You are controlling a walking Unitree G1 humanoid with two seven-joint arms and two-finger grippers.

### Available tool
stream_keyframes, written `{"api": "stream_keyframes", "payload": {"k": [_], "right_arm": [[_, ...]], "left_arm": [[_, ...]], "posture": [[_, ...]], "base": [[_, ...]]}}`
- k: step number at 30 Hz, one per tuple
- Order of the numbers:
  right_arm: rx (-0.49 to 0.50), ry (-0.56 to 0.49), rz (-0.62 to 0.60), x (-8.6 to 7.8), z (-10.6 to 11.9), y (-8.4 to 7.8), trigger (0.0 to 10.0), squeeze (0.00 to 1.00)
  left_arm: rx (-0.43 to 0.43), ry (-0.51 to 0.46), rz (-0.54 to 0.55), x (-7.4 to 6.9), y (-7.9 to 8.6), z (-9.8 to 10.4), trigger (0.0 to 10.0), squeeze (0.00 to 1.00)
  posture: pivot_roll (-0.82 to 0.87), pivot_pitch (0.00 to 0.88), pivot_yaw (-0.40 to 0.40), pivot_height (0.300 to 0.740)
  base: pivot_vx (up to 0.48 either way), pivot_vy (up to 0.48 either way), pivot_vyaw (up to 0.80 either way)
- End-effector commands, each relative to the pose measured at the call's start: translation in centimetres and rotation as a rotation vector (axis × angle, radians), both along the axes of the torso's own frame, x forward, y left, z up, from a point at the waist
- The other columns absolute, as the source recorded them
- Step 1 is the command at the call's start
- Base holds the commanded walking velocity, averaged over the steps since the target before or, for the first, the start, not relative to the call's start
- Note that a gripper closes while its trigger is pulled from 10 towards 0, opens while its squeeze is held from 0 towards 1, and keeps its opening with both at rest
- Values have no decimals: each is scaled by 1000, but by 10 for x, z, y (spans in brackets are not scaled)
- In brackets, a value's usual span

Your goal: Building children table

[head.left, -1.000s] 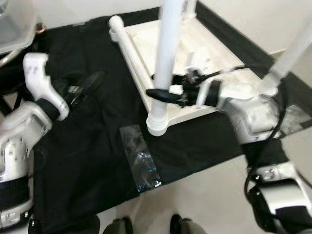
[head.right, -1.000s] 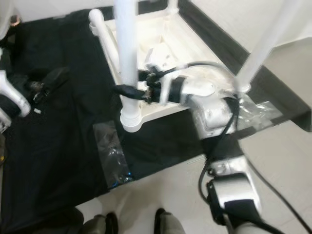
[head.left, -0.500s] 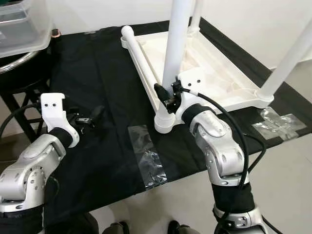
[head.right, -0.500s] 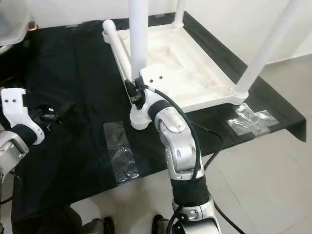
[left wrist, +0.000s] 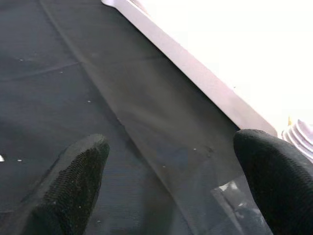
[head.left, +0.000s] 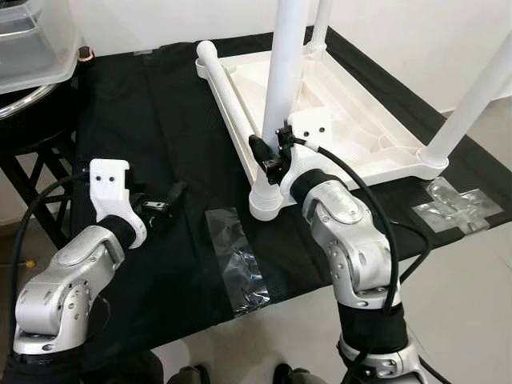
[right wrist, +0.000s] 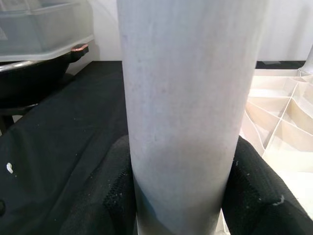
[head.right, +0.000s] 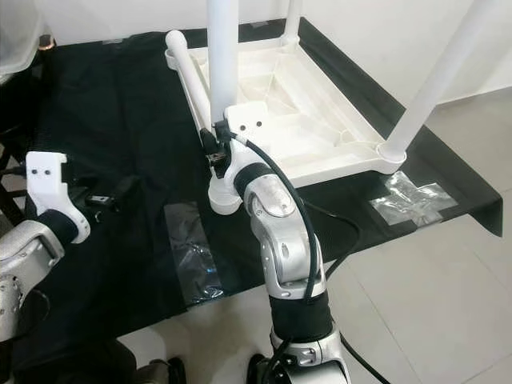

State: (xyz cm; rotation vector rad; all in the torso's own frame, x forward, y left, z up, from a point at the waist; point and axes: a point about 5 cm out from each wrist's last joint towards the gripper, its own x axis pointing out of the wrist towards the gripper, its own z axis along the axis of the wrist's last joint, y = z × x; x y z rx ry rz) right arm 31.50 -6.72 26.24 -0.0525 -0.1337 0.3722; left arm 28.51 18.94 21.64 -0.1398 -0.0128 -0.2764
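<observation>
Fingers of the right gripper are clenched on the white table leg, one black pad on each side of the tube, low down near the corner socket of the upturned tabletop. A second ago the right arm came at that leg from the side, stretched nearly level; half a second ago it had swung round to reach from the near edge, and since then it has barely shifted. The head views have also steadied and lost their blur, so the robot seems to have stopped moving its body. Judging by that, the grasp is settled and the leg is probably being seated or turned into its socket.

Relative to the tabletop, which lies upside down on the black cloth over the worktop, the held leg stands upright at the near left corner; another leg stands at the near right corner and a loose leg lies along the left rim.

Left gripper hovers low over the cloth, well left of the tabletop, its fingers released and spread apart with nothing between them; it has crept slightly nearer.
</observation>
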Motion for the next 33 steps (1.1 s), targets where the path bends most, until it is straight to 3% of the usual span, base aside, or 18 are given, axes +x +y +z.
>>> {"api": "stream_keyframes", "payload": {"k": [1,6,7,13,14,15,16,18,20,22,25,27,28,32,33], "right_arm": [[-6,90,-43,3,-17,-6,10000,0],[5,90,-40,1,-15,-5,10000,0],[14,85,-41,1,-14,-6,10000,1000],[45,33,-3,0,-4,-7,10000,1000],[64,9,57,-2,1,-4,10000,843],[64,9,57,-2,1,-4,10000,843],[65,-40,168,-5,10,-1,10000,0],[62,-49,191,-5,12,-1,10000,0],[15,-76,299,-4,18,-6,10000,0],[15,-76,299,-4,18,-6,10000,0],[-75,-118,439,14,32,-30,10000,0],[-75,-118,439,14,32,-30,10000,0],[-114,-130,509,25,40,-43,10000,0],[-143,-143,595,36,51,-53,10000,0],[-133,-141,638,37,54,-55,4510,0]], "left_arm": [[5,-2,10,-3,-1,-2,10000,0],[12,-5,2,-3,-3,-3,10000,0],[15,-4,-2,-3,-4,-4,10000,0],[22,-2,-13,-4,-7,-6,10000,0],[17,-3,-14,-3,-8,-5,10000,0],[17,-3,-14,-3,-8,-5,10000,0],[15,-4,-16,-3,-9,-5,10000,0],[15,-4,-17,-3,-9,-5,10000,0],[16,-6,-18,-4,-11,-5,10000,0],[16,-6,-18,-4,-11,-5,10000,0],[29,-23,0,-6,-11,-3,10000,0],[29,-23,0,-6,-11,-3,10000,0],[51,-44,5,-8,-12,0,10000,0],[62,-70,-6,-13,-12,3,10000,0],[65,-72,-11,-15,-12,3,10000,0]], "posture": [[1,249,-28,740],[1,246,-26,740],[1,244,-24,740],[0,242,-21,740],[0,242,-21,740],[0,242,-21,740],[1,241,-22,740],[1,241,-22,740],[8,244,-24,740],[8,244,-24,740],[13,251,-28,740],[13,251,-28,740],[21,260,-33,740],[29,268,-35,740],[35,275,-39,740]], "base": [[0,0,0],[0,0,0],[0,0,0],[0,0,0],[0,0,0],[0,0,0],[0,0,0],[0,0,0],[0,0,0],[0,0,0],[0,0,0],[0,0,0],[0,0,0],[0,0,0],[0,0,0]]}}
